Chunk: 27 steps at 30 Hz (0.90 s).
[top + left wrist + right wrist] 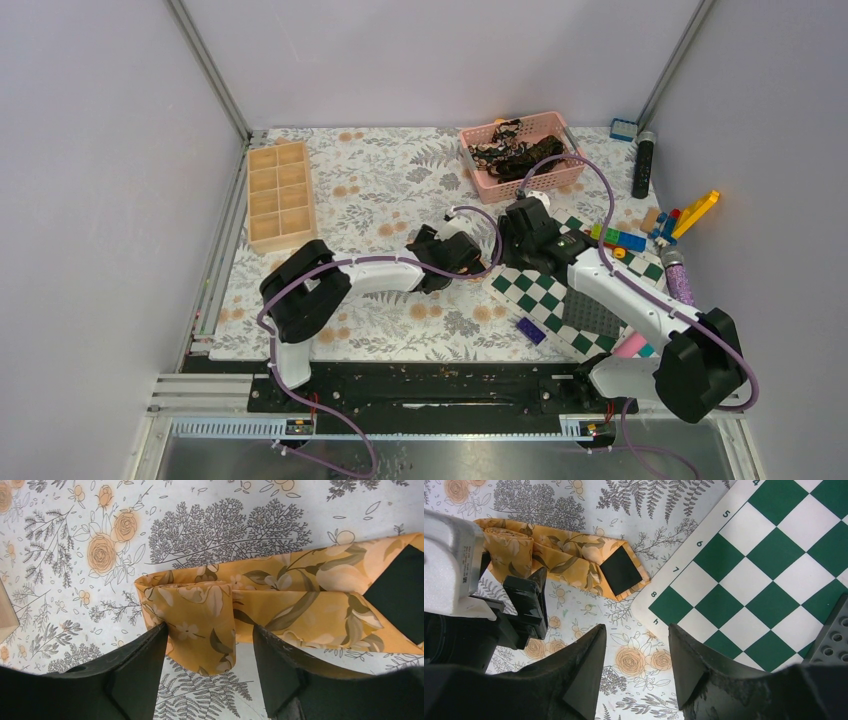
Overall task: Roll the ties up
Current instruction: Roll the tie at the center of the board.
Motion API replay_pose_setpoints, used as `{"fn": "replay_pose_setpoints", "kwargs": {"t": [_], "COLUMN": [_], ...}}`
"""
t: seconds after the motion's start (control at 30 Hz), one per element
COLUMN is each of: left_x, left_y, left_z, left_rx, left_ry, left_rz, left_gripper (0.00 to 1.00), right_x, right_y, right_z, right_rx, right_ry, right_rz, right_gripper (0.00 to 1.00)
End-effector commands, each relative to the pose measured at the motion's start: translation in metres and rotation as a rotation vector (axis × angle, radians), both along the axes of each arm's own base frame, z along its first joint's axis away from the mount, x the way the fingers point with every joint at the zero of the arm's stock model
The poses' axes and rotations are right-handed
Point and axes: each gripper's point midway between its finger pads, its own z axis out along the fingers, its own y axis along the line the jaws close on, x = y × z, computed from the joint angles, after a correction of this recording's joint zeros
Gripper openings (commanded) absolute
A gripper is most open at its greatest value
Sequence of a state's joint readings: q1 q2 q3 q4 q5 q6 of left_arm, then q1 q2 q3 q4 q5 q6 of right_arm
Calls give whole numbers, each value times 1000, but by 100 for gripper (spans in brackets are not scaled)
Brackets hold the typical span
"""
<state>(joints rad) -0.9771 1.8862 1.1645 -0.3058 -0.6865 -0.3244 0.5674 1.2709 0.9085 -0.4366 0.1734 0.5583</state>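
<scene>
The golden-tan tie (pixel 300 600) lies on the floral cloth, its left end wound into a short roll (pixel 200 615). My left gripper (pixel 210 645) is open and straddles that roll; the left finger touches it, the right finger stands a little apart. In the right wrist view the tie (pixel 569 560) ends in a pointed tip with a black patch (pixel 620 571) near the checkered board's corner. My right gripper (pixel 636 635) is open and empty above the cloth, beside that tip. Dark ties (pixel 515 150) lie heaped in the pink basket. My left gripper hides most of the golden tie in the top view.
The green-and-white checkered board (pixel 540 295) lies right of the tie with a grey baseplate (pixel 595 320) on it. The pink basket (pixel 480 172) stands at the back, a wooden compartment tray (pixel 281 195) at the left. Toy bricks (pixel 680 220), a black cylinder (pixel 643 165) and a purple bottle (pixel 678 278) lie at the right.
</scene>
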Motion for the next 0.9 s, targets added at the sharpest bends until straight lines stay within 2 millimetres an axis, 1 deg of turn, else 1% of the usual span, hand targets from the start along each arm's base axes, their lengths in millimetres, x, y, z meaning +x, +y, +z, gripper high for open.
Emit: {"fn": "replay_pose_setpoints", "kwargs": {"t": [0.0,0.1,0.2,0.33,0.5,0.67,0.8,0.87], "left_x": [2,2,2,3,6,7,4,3], "left_y": [-28,-33,-33,-32,-31,-28,-24,-18], "left_z": [26,29,32,42,64,82,96,105], "left_rx": [-124,-147,-157,-170,-202,-221,-251,-278], "left_ry": [-13,-10,-16,-35,-72,-98,-114,-118], "left_rz": [-50,-64,-63,-53,-44,-40,-36,-27], "left_gripper": [64,64,64,64,67,68,69,69], "right_x": [2,2,2,4,11,17,23,27], "right_y": [-8,-10,-10,-9,-6,-2,-2,-2], "right_z": [7,7,9,16,31,48,55,56], "right_rx": [-2,-4,-3,4,15,35,20,2], "right_ry": [-31,-31,-38,-54,-91,-128,-146,-152], "right_rz": [-37,-37,-38,-32,-10,1,18,37], "right_gripper": [57,58,59,60,62,66,70,74]}}
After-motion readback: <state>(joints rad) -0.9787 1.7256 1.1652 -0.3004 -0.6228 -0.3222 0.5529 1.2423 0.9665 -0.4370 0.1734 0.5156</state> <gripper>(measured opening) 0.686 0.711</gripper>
